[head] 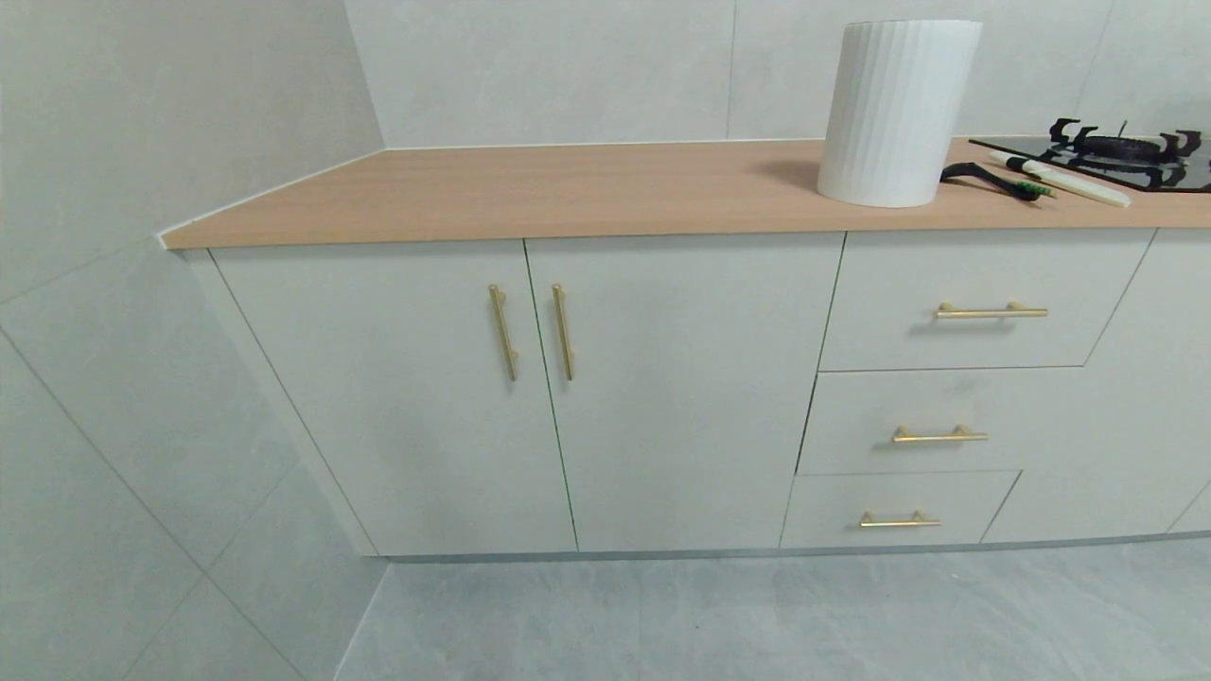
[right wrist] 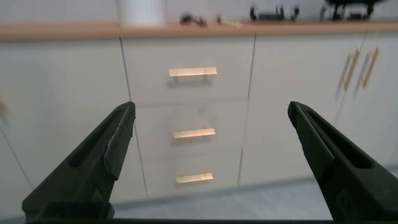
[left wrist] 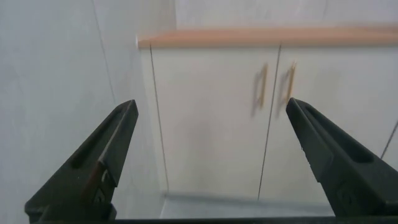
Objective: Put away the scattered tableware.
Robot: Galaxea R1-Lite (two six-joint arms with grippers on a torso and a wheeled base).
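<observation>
**Head view.** Wooden counter [head: 568, 194] over pale cabinet, set into a corner of grey tiled wall. White ribbed canister [head: 897, 112] upright on counter, toward robot's right. Just right of canister: black utensil [head: 989, 178] (green end pointing away from canister) and white utensil [head: 1069, 180]. Both flat on counter, close side by side; cannot tell whether touching. White utensil along near edge of hob [head: 1135, 156]. Below counter: two doors [head: 397, 397], shut, upright gold handles either side of the middle seam. Right of doors: three stacked drawers [head: 984, 274], shut, one horizontal gold handle each.

**Left wrist view.** Left gripper [left wrist: 210, 106] with fingers spread wide, nothing between them. Faces the doors, well apart from them. Both door handles and a strip of counter edge visible past the fingers. Tiled wall beside the cabinet's end.

**Right wrist view.** Right gripper [right wrist: 210, 107] likewise spread wide, holding nothing. Faces the drawers, well apart from them, all three handles in line between the fingers. Canister's base and the utensils on the counter beyond, far from gripper and too blurred to separate. Hob farther along the same counter. Second pair of doors past the drawers, upright gold handles.
</observation>
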